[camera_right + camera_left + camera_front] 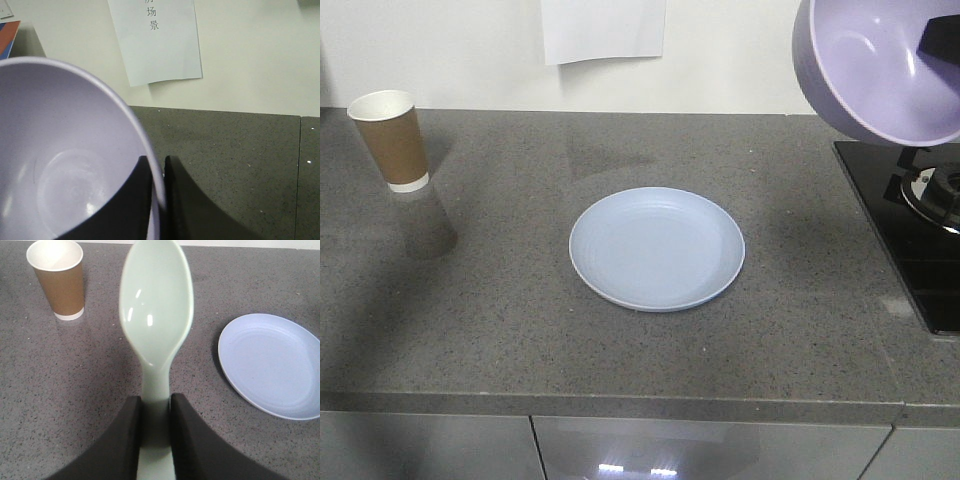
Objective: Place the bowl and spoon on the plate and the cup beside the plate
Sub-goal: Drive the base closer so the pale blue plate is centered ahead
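Above the counter (500,300), right gripper (156,165) is pinching the tilting bowl (870,70) by its rim, left gripper (155,410) the spoon (157,305). Levelling over the plate (657,248) seems wise.

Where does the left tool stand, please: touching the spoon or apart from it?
Touching. The left wrist view shows the left tool shut on the spoon, gripping its handle from both sides.

Around the plate (657,248), bare counter (520,320) is left open on every side, with passage blocked only by the cup (390,138) at ten o'clock, the hob (905,235) at three o'clock and the bowl (880,65) held aloft at two o'clock.
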You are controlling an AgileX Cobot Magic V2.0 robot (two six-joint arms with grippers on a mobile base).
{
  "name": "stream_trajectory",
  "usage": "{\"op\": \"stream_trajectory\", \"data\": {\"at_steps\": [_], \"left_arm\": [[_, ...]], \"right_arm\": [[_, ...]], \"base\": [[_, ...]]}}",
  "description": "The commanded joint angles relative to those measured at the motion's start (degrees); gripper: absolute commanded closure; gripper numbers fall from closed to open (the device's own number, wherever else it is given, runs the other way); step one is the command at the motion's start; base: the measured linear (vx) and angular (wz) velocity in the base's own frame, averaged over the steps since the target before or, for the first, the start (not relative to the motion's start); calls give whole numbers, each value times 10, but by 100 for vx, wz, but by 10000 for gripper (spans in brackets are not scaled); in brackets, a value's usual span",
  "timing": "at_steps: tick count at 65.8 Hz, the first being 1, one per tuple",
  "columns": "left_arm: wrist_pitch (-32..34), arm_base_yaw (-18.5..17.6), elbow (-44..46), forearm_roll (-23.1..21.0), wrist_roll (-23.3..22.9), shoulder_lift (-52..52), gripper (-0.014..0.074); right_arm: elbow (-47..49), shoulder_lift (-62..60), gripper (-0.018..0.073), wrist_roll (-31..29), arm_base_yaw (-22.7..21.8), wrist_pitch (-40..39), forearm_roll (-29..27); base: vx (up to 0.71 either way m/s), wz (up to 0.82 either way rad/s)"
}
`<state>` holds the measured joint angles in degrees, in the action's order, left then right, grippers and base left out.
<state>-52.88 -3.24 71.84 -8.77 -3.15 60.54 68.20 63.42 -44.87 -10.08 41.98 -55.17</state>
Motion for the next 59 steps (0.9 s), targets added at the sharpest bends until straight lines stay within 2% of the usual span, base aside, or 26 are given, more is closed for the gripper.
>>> {"op": "stream_trajectory", "data": {"at_steps": [1, 59], "left_arm": [[33, -3, 14, -10, -2, -11, 602], [33, -3, 14, -10, -2, -11, 602]], "right_arm": [[19, -11, 569, -6, 1, -20, -26], [19, -11, 569, -6, 1, -20, -26]], "base": [[5, -3], [5, 0]]}}
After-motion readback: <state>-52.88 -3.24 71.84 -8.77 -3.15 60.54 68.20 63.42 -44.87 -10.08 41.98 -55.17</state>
